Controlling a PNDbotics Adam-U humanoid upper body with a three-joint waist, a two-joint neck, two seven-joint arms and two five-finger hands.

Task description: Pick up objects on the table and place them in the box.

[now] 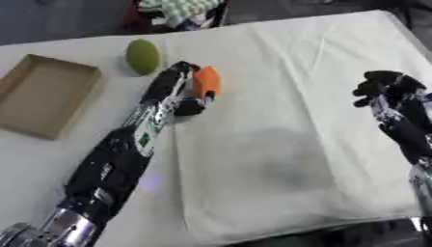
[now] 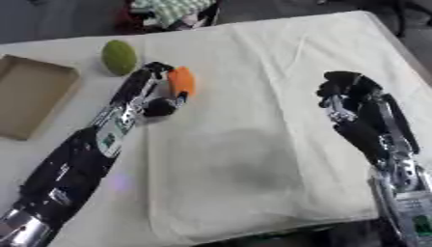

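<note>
Where the white cloth [image 1: 278,120] covers the table [image 1: 33,159], it lies mostly flat, with a few soft creases running toward the far edge and a faint grey shadow near its middle; its left border stops short of the box, leaving a strip of bare pale tabletop on that side. The cardboard box [image 1: 42,94], shallow and open, sits on that bare part near the table's left edge. Just beyond it, at the cloth's far left, lies a green rounded object [image 1: 142,56], well apart from the box and just beside the left hand's knuckles.

The left hand [image 1: 182,91] reaches out across the cloth from the lower left, its fingers curled round an orange object [image 1: 207,81], with the thumb below it; the orange object is on or just above the cloth, and which of the two cannot be told. The right hand [image 2: 346,91] hovers over the right side of the cloth, well apart from everything else, its fingers bent inward and holding nothing.

Beyond the far edge of the table the floor is dark grey, and some green-and-white checked fabric [image 1: 177,9] shows there, with a patch of red beside it.
</note>
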